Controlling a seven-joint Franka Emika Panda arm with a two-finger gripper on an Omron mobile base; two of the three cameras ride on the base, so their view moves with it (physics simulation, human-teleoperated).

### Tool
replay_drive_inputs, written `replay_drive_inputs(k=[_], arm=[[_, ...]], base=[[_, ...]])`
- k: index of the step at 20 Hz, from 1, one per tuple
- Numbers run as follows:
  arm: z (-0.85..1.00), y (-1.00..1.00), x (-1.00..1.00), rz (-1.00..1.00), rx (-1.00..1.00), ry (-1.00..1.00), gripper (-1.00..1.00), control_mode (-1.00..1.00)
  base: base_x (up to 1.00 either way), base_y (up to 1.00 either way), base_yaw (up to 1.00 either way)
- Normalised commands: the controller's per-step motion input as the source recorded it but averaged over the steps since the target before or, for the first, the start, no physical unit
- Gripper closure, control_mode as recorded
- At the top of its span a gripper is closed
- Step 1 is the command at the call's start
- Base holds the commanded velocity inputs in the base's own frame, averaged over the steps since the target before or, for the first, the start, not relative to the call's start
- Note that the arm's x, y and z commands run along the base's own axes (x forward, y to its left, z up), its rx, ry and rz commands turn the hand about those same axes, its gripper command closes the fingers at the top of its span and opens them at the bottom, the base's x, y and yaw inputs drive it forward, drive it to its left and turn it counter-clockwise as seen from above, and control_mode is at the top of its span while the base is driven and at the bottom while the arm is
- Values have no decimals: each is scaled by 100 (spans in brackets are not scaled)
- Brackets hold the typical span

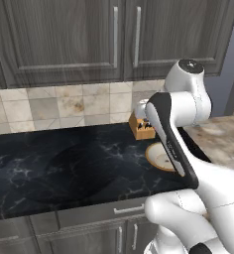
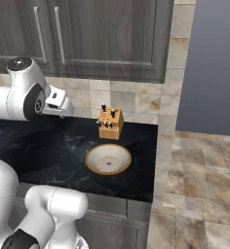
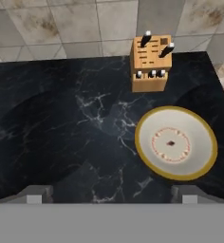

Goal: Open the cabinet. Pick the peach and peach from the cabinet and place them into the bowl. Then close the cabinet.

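The large dark grey-brown wood-grain wall cabinet point(image 1: 89, 39) hangs above the counter with both panelled doors shut, its two long vertical silver bar handles side by side at the middle seam. No peach can be seen anywhere; the closed doors hide whatever is inside.

Below the cabinet lies the black marble-veined countertop point(image 1: 64, 163), backed by a wall of beige and grey stone tiles point(image 1: 64, 106). The shallow round bowl with a tan wood-coloured rim and pale cream inside point(image 3: 176, 143) sits on that countertop near its right end, toward the front edge. It holds nothing, and a ring of small reddish marks shows at its bottom. Just behind the bowl, against the tiles, stands the light wooden knife block point(image 3: 151, 63) with dark knife handles sticking out of its top and front; block and bowl are near each other but apart.

The gripper point(image 3: 109, 195) hovers above the countertop, looking down on it, to the left of the bowl. Its two small fingers point(image 3: 34, 194) stand far apart at the bottom of the hand view, spread wide, with nothing between them.
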Motion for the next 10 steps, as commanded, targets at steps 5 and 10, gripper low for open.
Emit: replay_drive_inputs(k=[5, 10], arm=[[48, 7, -25, 0, 0, -21, -100, -100], [64, 1, -3, 0, 0, -4, -100, -100]], base=[[0, 0, 0], [0, 0, 0]])
